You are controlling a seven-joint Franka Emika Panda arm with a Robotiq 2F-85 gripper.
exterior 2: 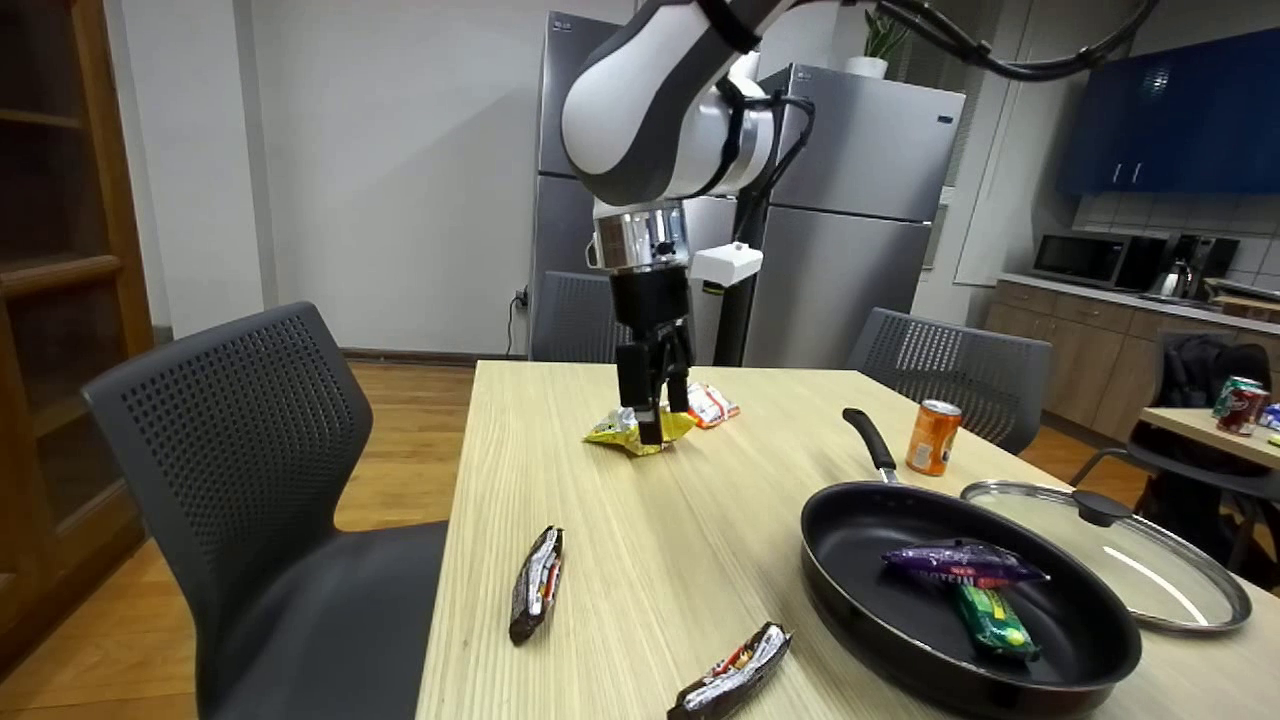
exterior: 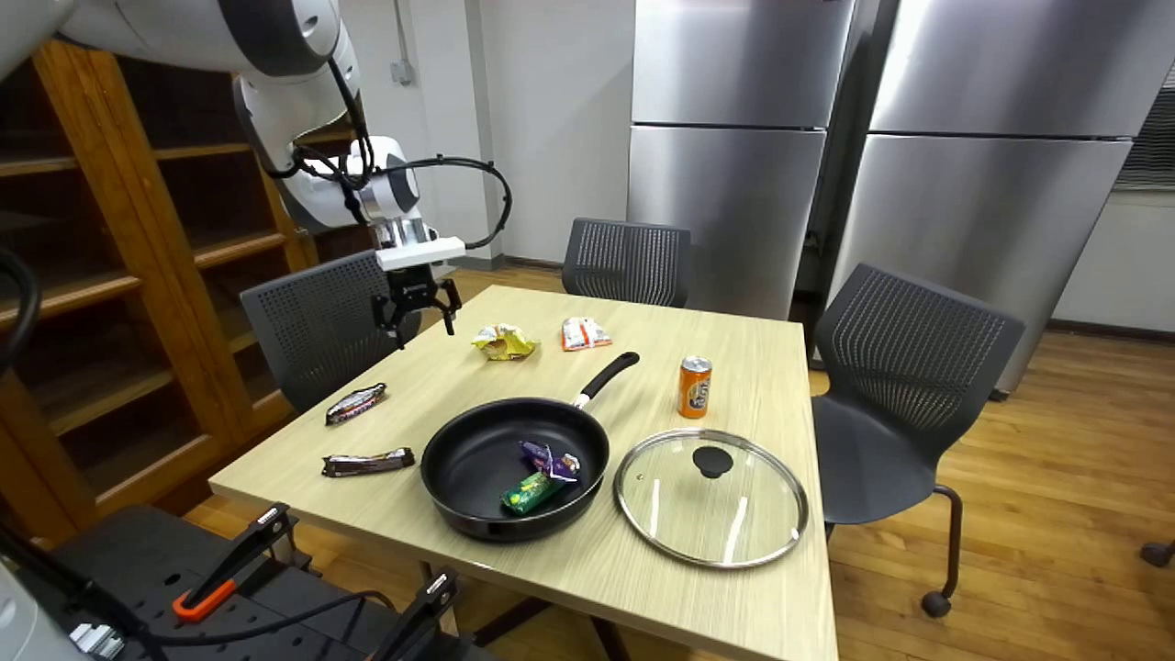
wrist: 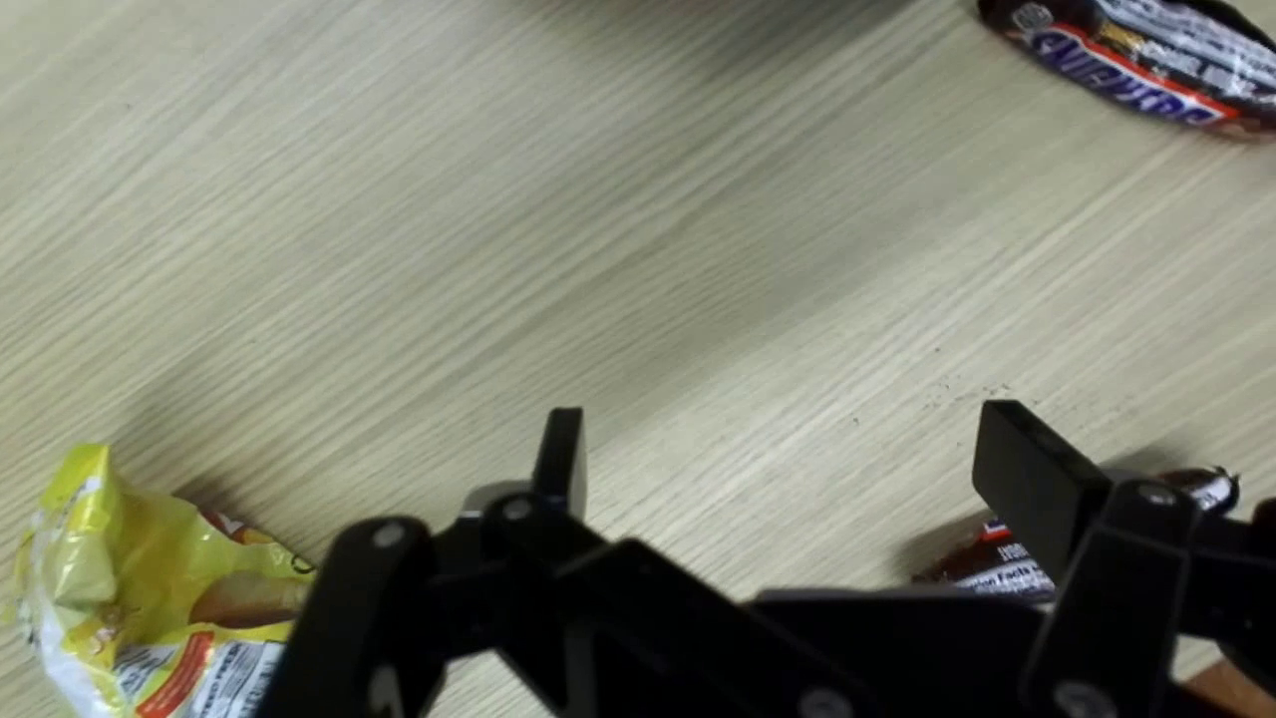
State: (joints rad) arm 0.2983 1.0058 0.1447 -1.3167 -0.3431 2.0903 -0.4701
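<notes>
The claw (exterior: 426,338) is hovering over the table (exterior: 744,386), fingers (wrist: 1039,484) apart; open room is separating the yellow bag (exterior: 505,343) from a brown bar (exterior: 356,404) near the edge (exterior: 307,414).

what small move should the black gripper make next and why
I'd probably shift the open black gripper sideways toward the narrow brown-wrapped candy bar: nothing is held, and in the wrist view one black finger hides that bar's middle, so it isn't centred between the jaws.

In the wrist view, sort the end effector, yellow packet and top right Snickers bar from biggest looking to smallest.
1. End effector, nearest the camera
2. Yellow packet, partly hidden
3. Snickers bar, cut off by the frame
</notes>
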